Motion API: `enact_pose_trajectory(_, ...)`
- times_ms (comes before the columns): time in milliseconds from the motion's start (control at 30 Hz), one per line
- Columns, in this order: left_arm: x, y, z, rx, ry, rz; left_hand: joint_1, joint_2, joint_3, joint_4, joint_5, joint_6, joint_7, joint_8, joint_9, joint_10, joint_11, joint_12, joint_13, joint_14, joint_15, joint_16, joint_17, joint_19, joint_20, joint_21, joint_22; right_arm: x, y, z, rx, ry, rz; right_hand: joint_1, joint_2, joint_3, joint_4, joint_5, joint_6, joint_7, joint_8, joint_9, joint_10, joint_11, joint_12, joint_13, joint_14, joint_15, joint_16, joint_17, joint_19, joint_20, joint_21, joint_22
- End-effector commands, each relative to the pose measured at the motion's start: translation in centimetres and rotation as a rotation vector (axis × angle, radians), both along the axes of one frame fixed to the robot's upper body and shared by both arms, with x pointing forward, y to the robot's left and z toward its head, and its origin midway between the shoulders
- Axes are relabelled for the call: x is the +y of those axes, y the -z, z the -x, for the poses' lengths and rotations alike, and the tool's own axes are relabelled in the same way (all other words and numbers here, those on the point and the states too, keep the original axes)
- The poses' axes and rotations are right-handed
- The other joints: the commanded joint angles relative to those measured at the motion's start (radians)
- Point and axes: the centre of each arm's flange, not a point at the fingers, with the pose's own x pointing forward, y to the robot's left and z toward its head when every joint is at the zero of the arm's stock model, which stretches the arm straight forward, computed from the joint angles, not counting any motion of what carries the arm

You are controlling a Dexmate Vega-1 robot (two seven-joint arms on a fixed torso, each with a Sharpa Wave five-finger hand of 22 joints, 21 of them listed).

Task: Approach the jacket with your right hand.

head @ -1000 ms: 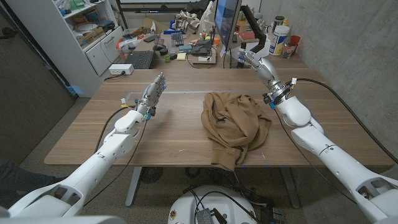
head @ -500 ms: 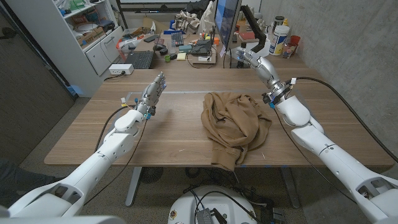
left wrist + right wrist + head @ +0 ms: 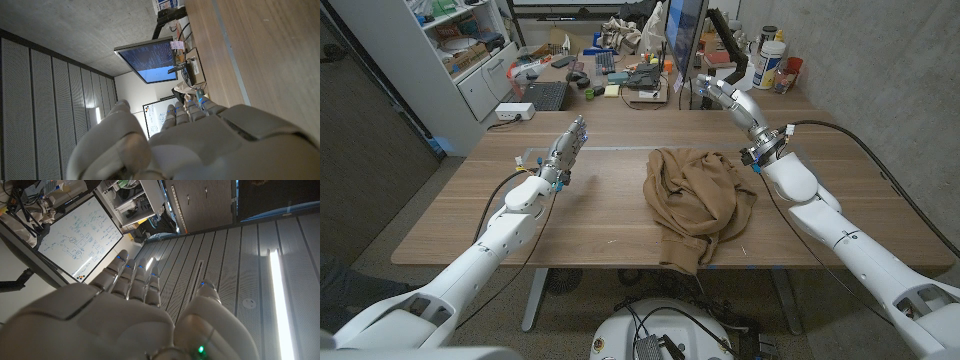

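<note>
A brown jacket [image 3: 695,204] lies crumpled on the wooden table [image 3: 590,215], right of the middle, and hangs slightly over the near edge. My right hand [image 3: 720,96] is raised above the table's far right part, beyond the jacket, fingers stretched out and holding nothing. In the right wrist view the right hand [image 3: 130,310] points up at a ceiling and a whiteboard. My left hand [image 3: 566,148] is held up over the table's left part, fingers extended and apart, well left of the jacket. The left hand [image 3: 190,145] also shows in the left wrist view.
A monitor [image 3: 684,40], a keyboard [image 3: 546,96], bottles [image 3: 770,62] and clutter stand on the desk behind the table. A white shelf unit [image 3: 440,60] stands at the back left. A small clear item [image 3: 529,158] lies near my left hand.
My right hand has tilted slightly further back and to the left, away from the jacket. The left arm and the jacket have not moved.
</note>
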Motion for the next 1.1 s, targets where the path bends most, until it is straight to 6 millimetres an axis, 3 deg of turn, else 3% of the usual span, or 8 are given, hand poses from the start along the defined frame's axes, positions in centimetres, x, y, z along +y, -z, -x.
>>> enact_pose_trajectory(33, 0.0, 0.0, 0.0, -0.001, -0.002, 0.000, 0.008, 0.005, -0.004, -0.001, -0.004, 0.001, 0.001, 0.001, 0.002, -0.004, -0.009, -0.001, 0.006, -0.003, 0.000, 0.004, 0.003, -0.010, 0.002, -0.001, 0.003, 0.3, -0.1, 0.4, -0.040, 0.053, 0.033, -0.012, 0.001, -0.006, -0.001, 0.007, 0.007, -0.004, 0.001, 0.003, 0.006, 0.000, 0.001, 0.005, 0.008, 0.001, -0.002, 0.002, 0.013, -0.001, 0.001, 0.001)
enact_pose_trajectory(1100, 0.1, -0.1, 0.0, -0.005, 0.003, -0.002, 0.010, 0.007, -0.008, -0.002, -0.005, 0.001, 0.000, 0.000, 0.002, -0.004, -0.011, -0.001, 0.006, -0.002, -0.001, 0.004, 0.003, -0.012, 0.006, -0.001, 0.003, 2.0, 0.0, 1.7, -0.124, 0.085, 0.108, -0.024, -0.001, -0.013, 0.003, 0.013, 0.008, -0.008, -0.001, 0.003, 0.012, -0.007, 0.000, 0.005, 0.016, -0.006, -0.001, 0.002, 0.018, -0.003, 0.001, 0.001)
